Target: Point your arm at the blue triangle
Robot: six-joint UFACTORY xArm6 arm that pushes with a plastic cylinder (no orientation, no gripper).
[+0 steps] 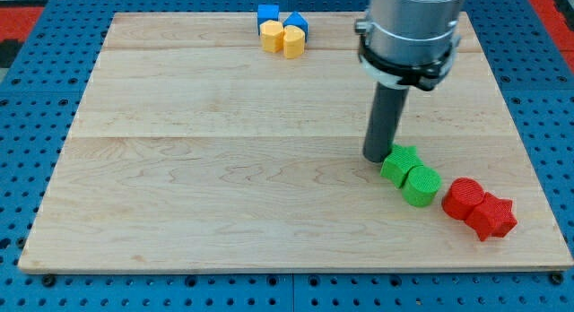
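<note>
The blue triangle (297, 23) sits near the view's top edge of the wooden board (224, 169), right of a blue cube (267, 13). Two yellow blocks lie just below them: a yellow pentagon-like block (272, 36) and a yellow hexagon (293, 41). My tip (375, 158) rests on the board at the view's right, far below the blue triangle. It touches or nearly touches the left side of a green star (400, 163).
A green cylinder (421, 185) lies against the green star. A red cylinder and a red star (492, 217) sit near the board's bottom right. A blue pegboard (36, 124) surrounds the board.
</note>
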